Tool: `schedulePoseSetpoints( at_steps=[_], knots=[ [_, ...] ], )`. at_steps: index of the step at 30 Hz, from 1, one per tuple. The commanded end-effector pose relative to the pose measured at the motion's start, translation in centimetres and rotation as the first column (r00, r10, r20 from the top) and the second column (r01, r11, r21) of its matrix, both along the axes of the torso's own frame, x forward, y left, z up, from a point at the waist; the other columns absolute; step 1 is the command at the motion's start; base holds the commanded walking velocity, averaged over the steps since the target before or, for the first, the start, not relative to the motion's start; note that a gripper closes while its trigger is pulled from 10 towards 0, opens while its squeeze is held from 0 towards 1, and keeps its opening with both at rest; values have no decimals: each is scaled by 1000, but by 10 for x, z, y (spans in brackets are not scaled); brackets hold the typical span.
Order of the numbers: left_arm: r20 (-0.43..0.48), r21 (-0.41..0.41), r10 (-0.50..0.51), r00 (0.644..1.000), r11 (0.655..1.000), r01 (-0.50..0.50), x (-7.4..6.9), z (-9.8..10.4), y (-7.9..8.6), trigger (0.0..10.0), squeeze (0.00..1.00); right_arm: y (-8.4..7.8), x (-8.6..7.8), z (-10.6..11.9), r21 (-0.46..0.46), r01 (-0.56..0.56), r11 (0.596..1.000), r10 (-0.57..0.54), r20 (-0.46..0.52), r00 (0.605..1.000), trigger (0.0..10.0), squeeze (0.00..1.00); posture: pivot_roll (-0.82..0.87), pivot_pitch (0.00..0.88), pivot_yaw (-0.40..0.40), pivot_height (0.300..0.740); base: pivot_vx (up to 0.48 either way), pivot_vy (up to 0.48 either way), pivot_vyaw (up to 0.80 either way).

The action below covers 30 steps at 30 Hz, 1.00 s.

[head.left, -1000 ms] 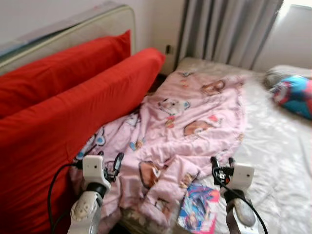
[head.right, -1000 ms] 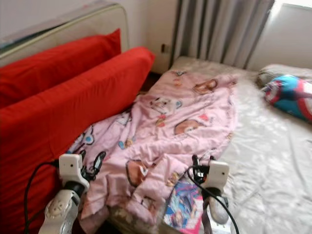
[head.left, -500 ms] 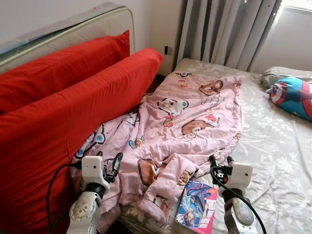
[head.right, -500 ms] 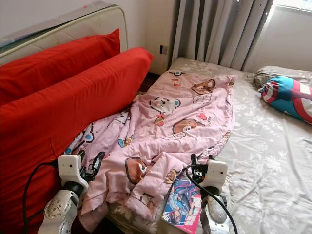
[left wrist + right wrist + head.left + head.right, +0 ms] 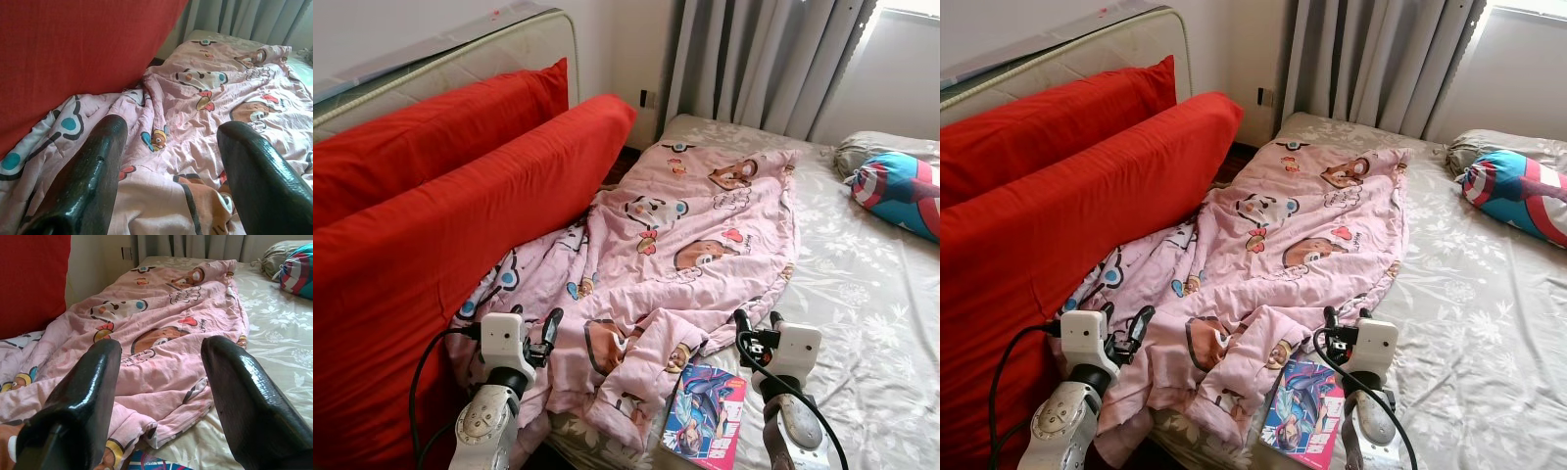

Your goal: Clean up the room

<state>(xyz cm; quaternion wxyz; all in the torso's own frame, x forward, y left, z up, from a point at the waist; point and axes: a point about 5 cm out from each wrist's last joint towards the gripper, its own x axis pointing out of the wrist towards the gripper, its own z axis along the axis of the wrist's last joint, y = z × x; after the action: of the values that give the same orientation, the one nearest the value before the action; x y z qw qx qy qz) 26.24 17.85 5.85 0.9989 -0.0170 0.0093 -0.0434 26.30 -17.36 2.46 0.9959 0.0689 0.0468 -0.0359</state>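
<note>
About as far from the bed (image 5: 862,294) as a second ago, both grippers, left (image 5: 536,333) and right (image 5: 759,328), raised with fingers spread and empty over the rumpled pink blanket (image 5: 675,245), comic book (image 5: 705,421) beside its near edge, tidying not begun.

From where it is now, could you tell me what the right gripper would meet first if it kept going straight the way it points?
Probably the pink blanket: the open right gripper points along the bed at the blanket's crumpled near edge. Depth is unclear, so it might skim over the fabric.

pink cartoon-print blanket (image 5: 695,235), red cushions (image 5: 460,225)
</note>
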Motion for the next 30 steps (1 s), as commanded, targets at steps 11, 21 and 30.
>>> schedulePoseSetpoints(
  at_steps=[11, 21, 30],
  knots=[
    [-25, -3, -15, 1000, 1000, 15, -2, -3, -3, 10000, 0, 0, 0, -1, 11, 4, 1000, -4, -12, 1000, 10000, 0, -39, 51, -49, 740, -160, 0, 0],
    [-37, 3, -9, 999, 1000, 9, -2, -5, -2, 10000, 0, 2, -1, -1, 11, 0, 1000, 0, -15, 1000, 10000, 0, -39, 54, -49, 740, 0, 0, 0],
    [-33, 0, -7, 999, 1000, 7, -2, -4, -2, 10000, 0, 2, 0, -4, 4, -4, 1000, 4, -50, 999, 10000, 0, -39, 55, -49, 740, 0, 0, 0]
  ],
)
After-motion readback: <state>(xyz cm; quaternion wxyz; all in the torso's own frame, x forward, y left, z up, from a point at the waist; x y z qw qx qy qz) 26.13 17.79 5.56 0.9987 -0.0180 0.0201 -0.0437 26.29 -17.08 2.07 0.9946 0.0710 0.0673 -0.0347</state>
